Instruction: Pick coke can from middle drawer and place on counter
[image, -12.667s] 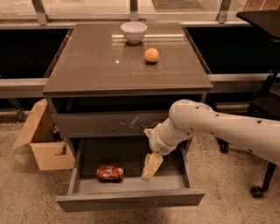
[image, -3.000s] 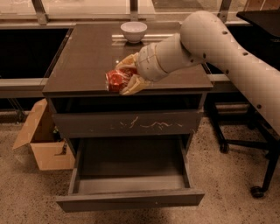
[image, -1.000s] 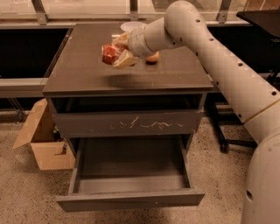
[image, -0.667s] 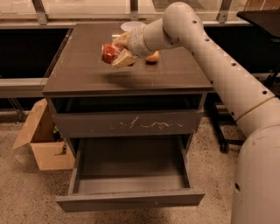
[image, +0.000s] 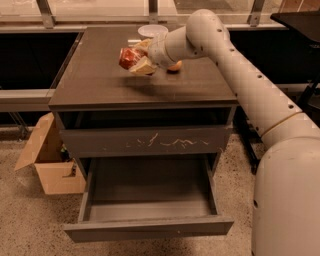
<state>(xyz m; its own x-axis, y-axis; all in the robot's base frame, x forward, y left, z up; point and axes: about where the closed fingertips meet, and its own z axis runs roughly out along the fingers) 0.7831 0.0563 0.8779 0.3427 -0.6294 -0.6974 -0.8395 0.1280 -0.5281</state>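
Risk lay mostly in the release. The robot arm (image: 235, 75) reached across the counter (image: 95, 85), and its gripper (image: 138, 60) was opening around the coke can (image: 128, 57), which was tilted in the air above the middle of the slab, clear of the surface with a shadow beneath. Let go from that height and at that tilt, the can would probably land on its side and roll, perhaps off the front edge and down into the open middle drawer (image: 150, 227), which stood pulled out with nothing showing inside. Around it, the scratched drawer front (image: 145, 142) above was shut, and a cardboard box (image: 47, 165) sat on the floor beside the cabinet, well apart. A white bowl (image: 152, 31) stood at the back edge, and 1 orange (image: 174, 66) lay just behind the gripper, partly hidden by it; a sideways shift could nudge the fruit.
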